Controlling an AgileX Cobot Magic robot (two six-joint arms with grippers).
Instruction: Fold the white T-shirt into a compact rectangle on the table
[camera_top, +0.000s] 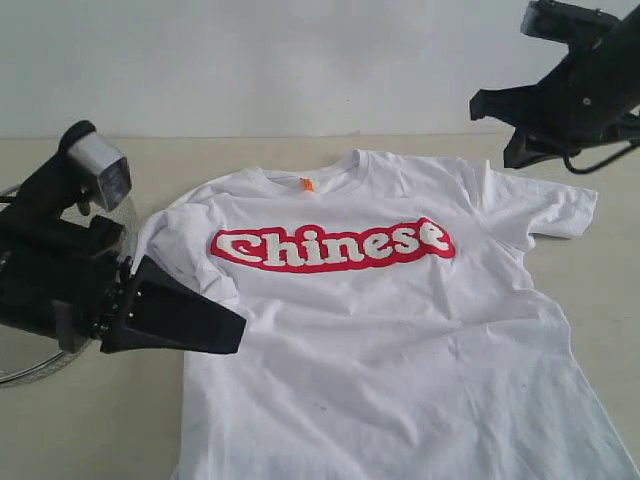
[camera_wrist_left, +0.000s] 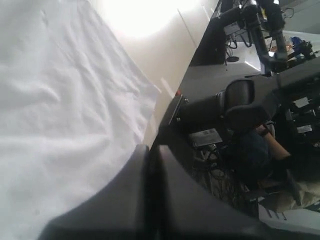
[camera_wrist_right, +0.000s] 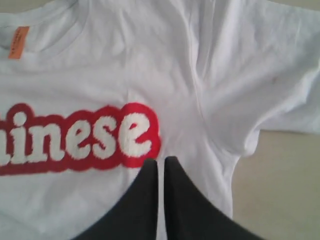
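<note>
Exterior view: the white short-sleeved cotton T-shirt (camera_top: 400, 330), light and limp, lies print-up across the pale beige wood-look bench (camera_top: 60, 430), collar toward its far edge, best pinched at shoulders or hem corners; left gripper (camera_top: 235, 328) and right gripper (camera_wrist_right: 160, 162) have jaws closed, no cloth visibly between.

White T-shirt (camera_top: 400, 330) lies print-up on the table (camera_top: 100, 430).

Observed left gripper (camera_top: 234, 328) low on the left, jaws pressed together, tips pointing rightward. Noted right gripper (camera_wrist_right: 160, 162) high on the right, jaws likewise closed, angled downward.
</note>
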